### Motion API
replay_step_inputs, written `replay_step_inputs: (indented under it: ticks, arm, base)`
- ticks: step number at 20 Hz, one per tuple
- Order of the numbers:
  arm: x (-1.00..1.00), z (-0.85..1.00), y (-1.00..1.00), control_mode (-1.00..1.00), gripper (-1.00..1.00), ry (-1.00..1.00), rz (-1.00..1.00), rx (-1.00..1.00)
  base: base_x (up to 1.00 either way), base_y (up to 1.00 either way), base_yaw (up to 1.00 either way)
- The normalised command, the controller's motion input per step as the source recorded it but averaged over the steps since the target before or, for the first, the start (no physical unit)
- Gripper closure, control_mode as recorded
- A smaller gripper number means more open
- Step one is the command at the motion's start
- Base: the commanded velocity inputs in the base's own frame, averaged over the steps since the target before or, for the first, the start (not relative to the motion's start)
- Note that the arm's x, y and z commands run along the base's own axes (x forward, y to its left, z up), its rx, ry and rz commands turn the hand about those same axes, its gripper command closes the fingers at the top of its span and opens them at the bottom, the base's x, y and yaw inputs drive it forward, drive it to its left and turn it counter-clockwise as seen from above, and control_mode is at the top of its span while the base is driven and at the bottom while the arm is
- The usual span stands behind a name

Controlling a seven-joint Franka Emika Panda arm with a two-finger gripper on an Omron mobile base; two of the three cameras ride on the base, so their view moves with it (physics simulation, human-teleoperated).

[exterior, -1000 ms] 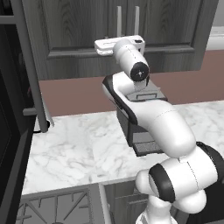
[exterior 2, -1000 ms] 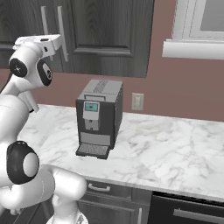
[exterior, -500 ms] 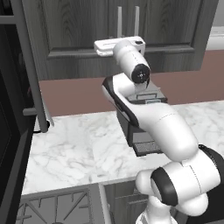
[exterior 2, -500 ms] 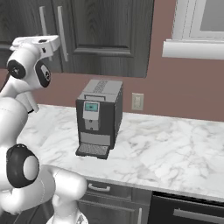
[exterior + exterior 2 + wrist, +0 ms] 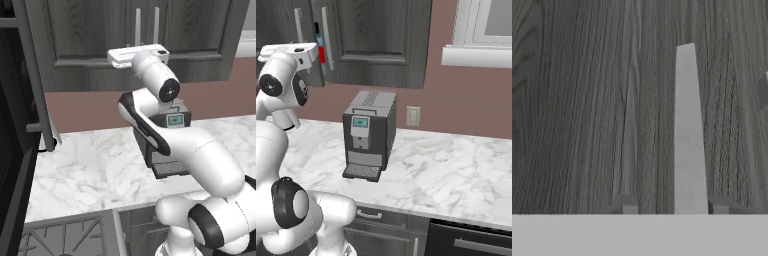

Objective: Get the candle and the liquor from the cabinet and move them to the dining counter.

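The cabinet is a dark grey wood-grain wall unit with two long silver bar handles. My arm is raised, with the hand pressed up to the lower ends of those handles. In the hand view my gripper has one handle between its dark fingertips, closer to the right tip, against the door. A thin strip of the liquor shows at the seam between the doors: black cap, blue band, red body. The candle is hidden. The dining counter is out of view.
A dark coffee machine stands on the marble worktop below my arm. A wall outlet and a white window sill lie to the right. A tall dark unit and a stove lie to the left.
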Motion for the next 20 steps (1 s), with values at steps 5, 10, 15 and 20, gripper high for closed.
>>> replay_step_inputs:
  ticks: [5,10,15,20]
  arm:
    - [-0.43,0.00,0.53,-1.00,1.00,0.00,0.12,0.00]
    - [-0.44,0.00,0.66,-1.00,1.00,0.00,0.12,0.00]
    - [-0.56,0.00,0.65,-1.00,1.00,0.00,0.11,0.00]
    - [-0.65,0.00,0.69,-1.00,1.00,0.00,0.09,-0.02]
  base:
    - [0.00,0.00,0.00]
    - [0.00,0.00,0.00]
    - [0.00,0.00,0.00]
    - [0.00,0.00,0.00]
